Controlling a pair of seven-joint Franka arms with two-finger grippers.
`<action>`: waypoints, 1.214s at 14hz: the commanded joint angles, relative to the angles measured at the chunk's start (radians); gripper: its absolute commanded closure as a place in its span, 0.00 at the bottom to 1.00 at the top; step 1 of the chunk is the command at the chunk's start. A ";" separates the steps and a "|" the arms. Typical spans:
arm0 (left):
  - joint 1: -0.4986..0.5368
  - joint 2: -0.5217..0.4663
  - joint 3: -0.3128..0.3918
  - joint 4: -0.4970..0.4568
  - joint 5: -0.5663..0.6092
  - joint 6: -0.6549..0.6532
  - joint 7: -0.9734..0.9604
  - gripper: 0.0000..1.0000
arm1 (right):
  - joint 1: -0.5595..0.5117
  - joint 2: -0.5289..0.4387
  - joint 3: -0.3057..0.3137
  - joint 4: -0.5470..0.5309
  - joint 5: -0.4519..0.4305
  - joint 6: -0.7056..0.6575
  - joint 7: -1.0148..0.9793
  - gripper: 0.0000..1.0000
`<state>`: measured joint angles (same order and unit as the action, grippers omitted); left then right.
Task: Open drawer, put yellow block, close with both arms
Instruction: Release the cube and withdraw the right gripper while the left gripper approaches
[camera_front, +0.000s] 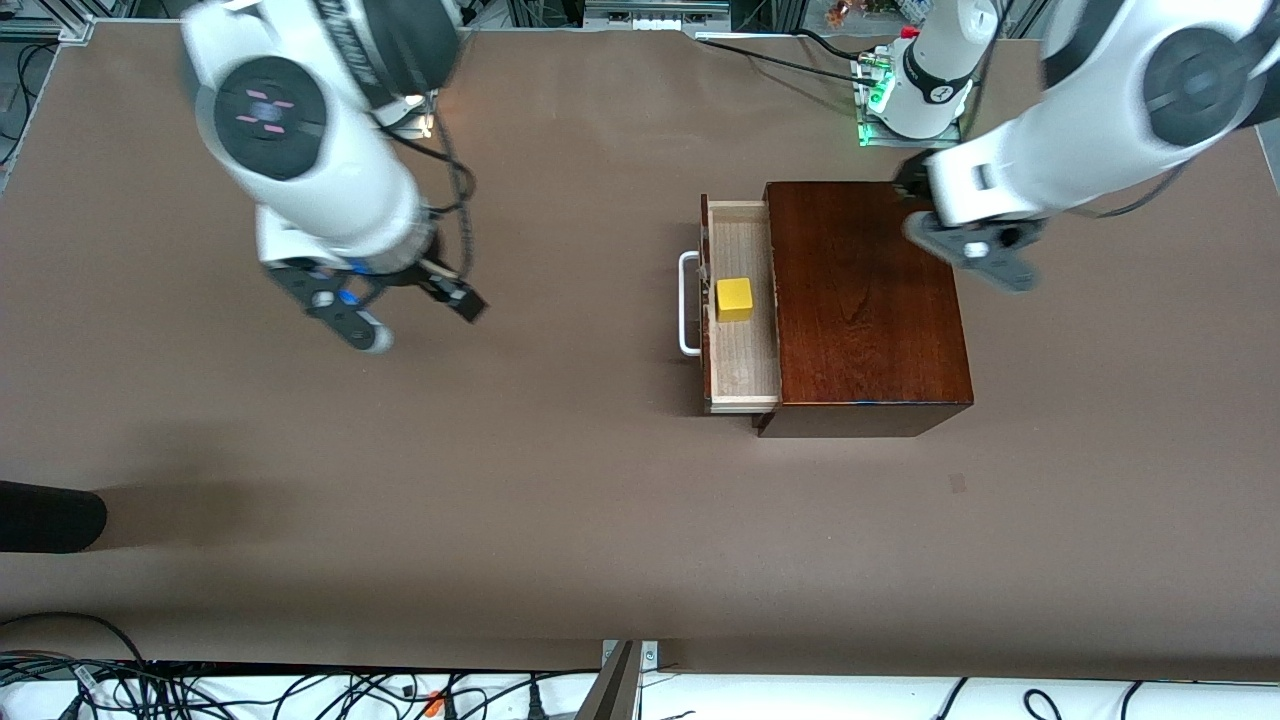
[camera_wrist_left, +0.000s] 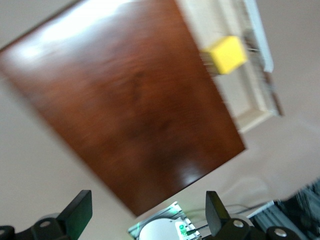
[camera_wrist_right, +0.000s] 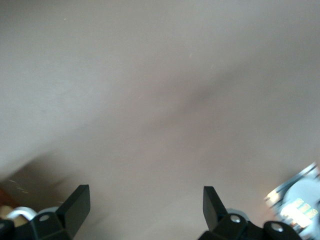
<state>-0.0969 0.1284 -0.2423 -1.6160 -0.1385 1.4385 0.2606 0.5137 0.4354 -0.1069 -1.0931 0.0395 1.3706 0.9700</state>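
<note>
The dark reddish-brown wooden box (camera_front: 865, 300) stands toward the left arm's end of the table, and its drawer (camera_front: 745, 370) is pulled out, white handle (camera_front: 688, 304) facing the right arm's end. The yellow block (camera_front: 734, 299) lies inside the drawer on the pale wood. My left gripper (camera_front: 960, 235) hangs open and empty over the box's corner nearest the arms' bases. The left wrist view shows this gripper (camera_wrist_left: 147, 212), the box top (camera_wrist_left: 125, 100), the block (camera_wrist_left: 228, 54) and the drawer (camera_wrist_left: 250, 95). My right gripper (camera_front: 420, 318) is open and empty over bare table, well away from the handle; its wrist view shows the gripper (camera_wrist_right: 145, 204) over table only.
The left arm's green-lit base (camera_front: 915, 100) stands just past the box toward the table's top edge. A dark object (camera_front: 50, 515) juts in at the table's edge by the right arm's end. Cables (camera_front: 200, 690) run along the front edge.
</note>
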 joint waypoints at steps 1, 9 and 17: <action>-0.001 0.076 -0.075 0.047 -0.038 0.060 0.091 0.00 | -0.001 -0.160 -0.117 -0.206 0.002 0.021 -0.334 0.00; -0.110 0.230 -0.209 0.044 -0.026 0.380 0.372 0.00 | -0.292 -0.394 -0.128 -0.527 -0.040 0.197 -0.974 0.00; -0.299 0.378 -0.209 0.034 0.224 0.652 0.542 0.00 | -0.486 -0.391 0.041 -0.519 -0.063 0.200 -0.976 0.00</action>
<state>-0.3516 0.4710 -0.4567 -1.6044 0.0292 2.0534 0.7716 0.0451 0.0683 -0.0886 -1.5884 -0.0052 1.5605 -0.0097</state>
